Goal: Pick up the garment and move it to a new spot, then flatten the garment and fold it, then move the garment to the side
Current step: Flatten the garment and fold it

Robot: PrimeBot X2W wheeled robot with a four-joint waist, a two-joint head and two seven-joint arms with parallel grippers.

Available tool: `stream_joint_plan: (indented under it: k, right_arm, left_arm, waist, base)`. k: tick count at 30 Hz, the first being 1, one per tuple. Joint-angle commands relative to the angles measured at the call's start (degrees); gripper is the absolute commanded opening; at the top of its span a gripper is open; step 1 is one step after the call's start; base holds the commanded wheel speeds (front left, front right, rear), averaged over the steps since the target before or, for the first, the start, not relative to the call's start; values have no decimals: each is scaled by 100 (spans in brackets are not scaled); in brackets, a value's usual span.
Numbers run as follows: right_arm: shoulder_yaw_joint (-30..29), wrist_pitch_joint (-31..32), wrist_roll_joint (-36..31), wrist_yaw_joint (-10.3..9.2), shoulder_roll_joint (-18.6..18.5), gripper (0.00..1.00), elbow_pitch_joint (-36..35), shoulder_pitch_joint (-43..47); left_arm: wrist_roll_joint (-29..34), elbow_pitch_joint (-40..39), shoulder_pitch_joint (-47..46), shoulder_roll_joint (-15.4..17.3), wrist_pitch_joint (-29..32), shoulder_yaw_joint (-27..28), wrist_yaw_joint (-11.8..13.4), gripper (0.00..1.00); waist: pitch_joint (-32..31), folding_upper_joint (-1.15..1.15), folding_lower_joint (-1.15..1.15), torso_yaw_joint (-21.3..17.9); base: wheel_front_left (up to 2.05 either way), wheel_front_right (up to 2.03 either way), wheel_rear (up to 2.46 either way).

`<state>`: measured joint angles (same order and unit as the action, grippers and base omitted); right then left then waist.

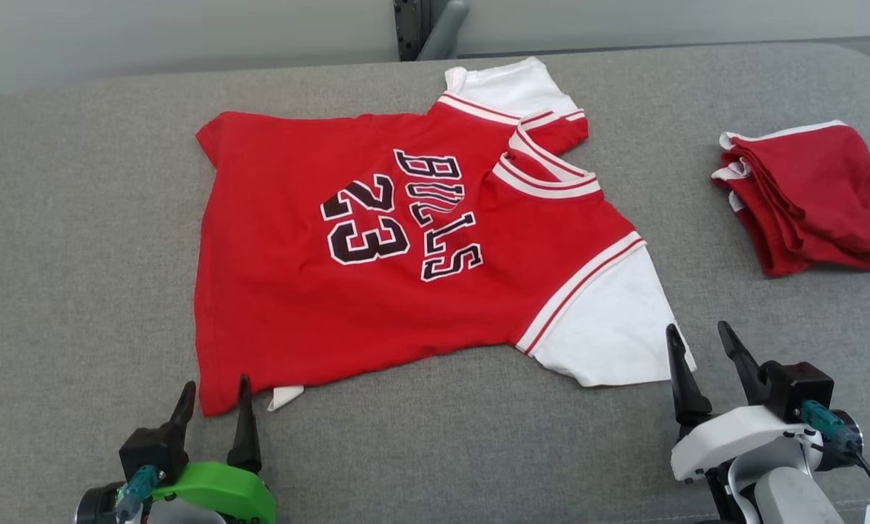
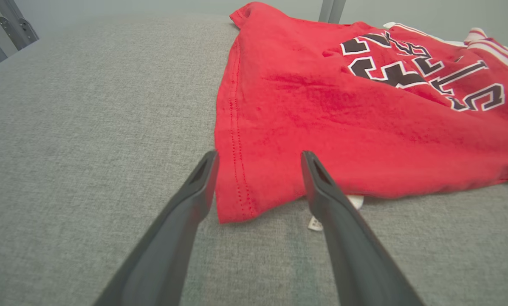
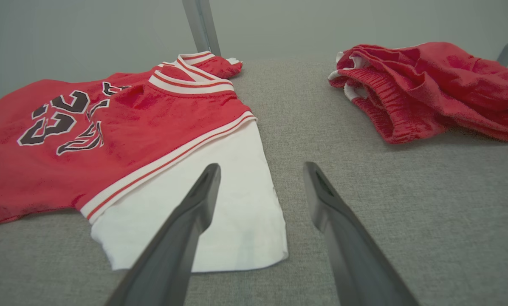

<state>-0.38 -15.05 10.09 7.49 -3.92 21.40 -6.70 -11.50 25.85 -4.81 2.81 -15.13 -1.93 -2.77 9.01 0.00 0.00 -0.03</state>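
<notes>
The garment [image 1: 377, 247] is a red shirt with white sleeves and a black "BULLS 23" print, spread nearly flat on the grey padded table [image 1: 78, 218], collar toward the right. My left gripper [image 1: 215, 391] stands open at the near left, its fingertips on either side of the shirt's near hem corner [image 2: 232, 204]. A white label [image 2: 317, 221] peeks out beside that corner. My right gripper [image 1: 697, 336] is open at the near right, its tips at the edge of the near white sleeve [image 3: 220, 204]. Neither gripper holds anything.
A second red garment [image 1: 813, 196] with white trim lies crumpled in a pile at the table's right edge, also in the right wrist view [image 3: 428, 89]. A dark metal post [image 1: 413, 29] stands behind the table's far edge, against a pale wall.
</notes>
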Motion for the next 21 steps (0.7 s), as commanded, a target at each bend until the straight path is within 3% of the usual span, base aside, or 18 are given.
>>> stream_joint_plan:
  k: [1,5,21]
  right_arm:
    - [-7,-15,-19,-1,9,100,40,-110]
    - [-40,-15,17,-1,16,100,80,-174]
    - [-74,-15,34,-1,33,100,97,-180]
  left_arm:
    - [-23,60,-128,20,2,53,20,100]
    - [-121,232,-216,20,2,149,79,100]
    - [-507,555,-143,20,2,108,-134,100]
  waist:
    - [278,0,0,-26]
    - [357,0,0,-38]
    - [313,0,0,-29]
  base:
    - [0,0,0]
    - [0,0,0]
    - [0,0,0]
